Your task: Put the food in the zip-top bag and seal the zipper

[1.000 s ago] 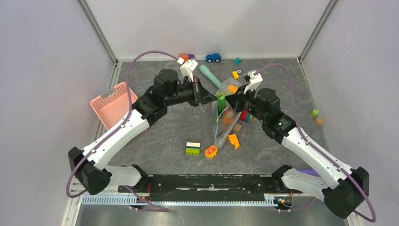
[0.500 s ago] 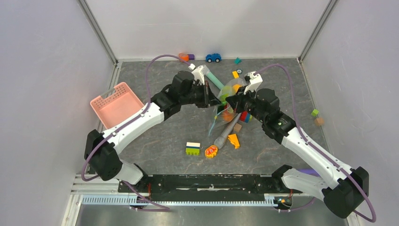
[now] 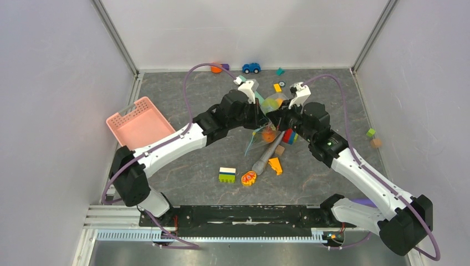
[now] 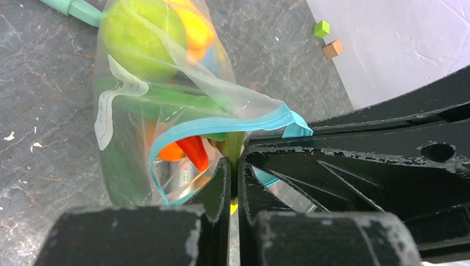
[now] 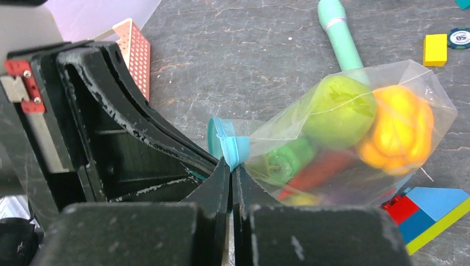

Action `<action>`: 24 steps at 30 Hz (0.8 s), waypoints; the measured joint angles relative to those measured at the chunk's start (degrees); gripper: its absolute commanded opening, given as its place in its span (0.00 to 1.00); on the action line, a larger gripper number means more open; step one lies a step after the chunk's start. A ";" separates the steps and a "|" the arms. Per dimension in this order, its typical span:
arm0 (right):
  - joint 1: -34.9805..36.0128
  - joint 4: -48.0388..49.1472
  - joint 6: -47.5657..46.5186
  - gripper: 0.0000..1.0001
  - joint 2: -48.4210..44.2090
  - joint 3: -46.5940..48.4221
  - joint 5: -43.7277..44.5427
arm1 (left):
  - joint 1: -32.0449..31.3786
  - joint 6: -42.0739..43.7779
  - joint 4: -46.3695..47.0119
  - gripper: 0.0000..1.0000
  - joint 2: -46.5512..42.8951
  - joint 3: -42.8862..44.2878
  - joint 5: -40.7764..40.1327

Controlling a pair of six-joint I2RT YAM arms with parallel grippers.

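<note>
The zip-top bag hangs above the table between both grippers. It holds the food: a green fruit, an orange pepper, a green pepper and a red piece. The teal zipper curves along the bag's top edge and stands partly apart in a loop in the left wrist view. My left gripper is shut on a thin olive-green piece of food at the bag's open mouth. My right gripper is shut on the zipper from the other side. In the top view the left gripper and the right gripper are almost touching.
A pink basket stands at the left. A teal stick lies behind the bag. Under it lie a grey stick, an orange piece, building blocks and a flat orange-red oval toy. A blue toy car is at the back.
My left gripper has moved right and down with the piece of food to the bag's open mouth until it is next to the right gripper. The right gripper has stayed almost in place with the bag.
</note>
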 measured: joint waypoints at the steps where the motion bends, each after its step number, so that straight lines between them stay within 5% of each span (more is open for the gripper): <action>1: -0.20 0.02 0.07 0.00 0.00 0.00 0.20 | -0.55 0.02 0.79 0.03 0.28 -0.11 -1.44; 13: -0.11 2.08 3.39 0.00 -0.48 -0.55 -1.16 | -2.89 0.24 10.43 0.23 2.56 -5.81 -12.92; 20: 0.59 2.12 4.26 0.00 -1.55 -1.01 -1.79 | -2.54 1.49 14.67 0.33 5.35 -6.67 -10.32; 23: 0.63 2.16 4.35 0.00 -1.66 -1.01 -1.86 | -2.47 2.21 15.04 0.44 4.59 -6.97 -8.11; 24: 0.68 2.14 4.37 0.00 -1.66 -1.01 -1.92 | -2.43 2.43 15.02 0.56 4.15 -7.21 -7.39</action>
